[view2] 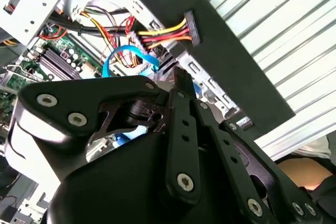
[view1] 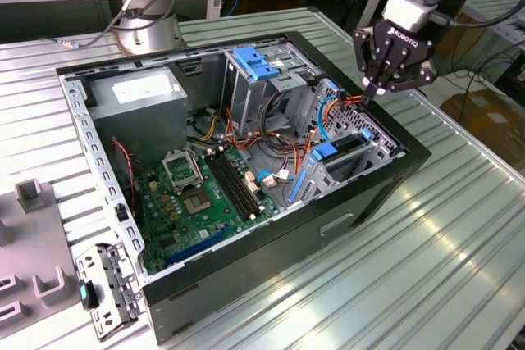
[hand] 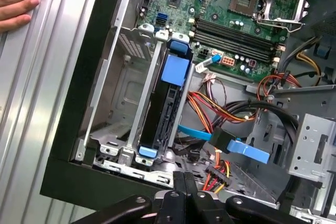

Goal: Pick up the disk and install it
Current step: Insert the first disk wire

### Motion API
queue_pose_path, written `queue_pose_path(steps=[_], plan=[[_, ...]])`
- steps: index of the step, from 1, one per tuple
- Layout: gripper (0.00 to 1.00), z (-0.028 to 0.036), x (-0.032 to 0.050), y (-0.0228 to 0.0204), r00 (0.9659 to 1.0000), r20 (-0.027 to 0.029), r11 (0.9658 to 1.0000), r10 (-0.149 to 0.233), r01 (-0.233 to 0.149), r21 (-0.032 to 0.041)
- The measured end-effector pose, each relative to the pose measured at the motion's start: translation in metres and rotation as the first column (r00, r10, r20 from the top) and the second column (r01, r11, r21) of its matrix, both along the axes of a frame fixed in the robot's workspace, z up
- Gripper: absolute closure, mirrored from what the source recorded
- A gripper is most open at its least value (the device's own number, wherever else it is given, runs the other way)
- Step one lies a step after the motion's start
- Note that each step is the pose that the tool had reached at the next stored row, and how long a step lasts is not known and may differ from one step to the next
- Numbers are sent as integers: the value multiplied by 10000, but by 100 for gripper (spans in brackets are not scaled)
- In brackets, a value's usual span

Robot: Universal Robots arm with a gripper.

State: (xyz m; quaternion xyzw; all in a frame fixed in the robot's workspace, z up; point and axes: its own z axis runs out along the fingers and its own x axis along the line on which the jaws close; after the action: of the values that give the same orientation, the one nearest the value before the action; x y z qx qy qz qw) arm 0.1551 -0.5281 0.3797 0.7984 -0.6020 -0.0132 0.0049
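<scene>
While the disk [hand: 163, 114] sits in its bay, closed fingers [hand: 182, 184] hover

Inside an open computer case [view1: 271, 264] on a metal worktop [view1: 447, 227], the disk stands on edge in the drive cage [hand: 131, 48], blue frame showing. The gripper [view1: 371, 93] hangs over the case's black rim, its fingers pressed together and holding nothing. Loose orange and red cables [hand: 207, 103] lie beside the disk. Any seating push should, I judge, go straight down the slot, clear of those wires.
</scene>
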Motion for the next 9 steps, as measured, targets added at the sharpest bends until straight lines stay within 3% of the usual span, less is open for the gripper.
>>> queue_pose_path(steps=[2, 6, 8, 9], plan=[[89, 0, 42, 40, 10000, 0, 10000, 56, -56, 0], [89, 0, 78, 75, 9994, 0, 9994, 354, -354, 0], [89, 0, 79, 76, 9957, 0, 9957, 930, -930, 0], [89, 0, 78, 76, 9909, 0, 9909, 1345, -1345, 1]])
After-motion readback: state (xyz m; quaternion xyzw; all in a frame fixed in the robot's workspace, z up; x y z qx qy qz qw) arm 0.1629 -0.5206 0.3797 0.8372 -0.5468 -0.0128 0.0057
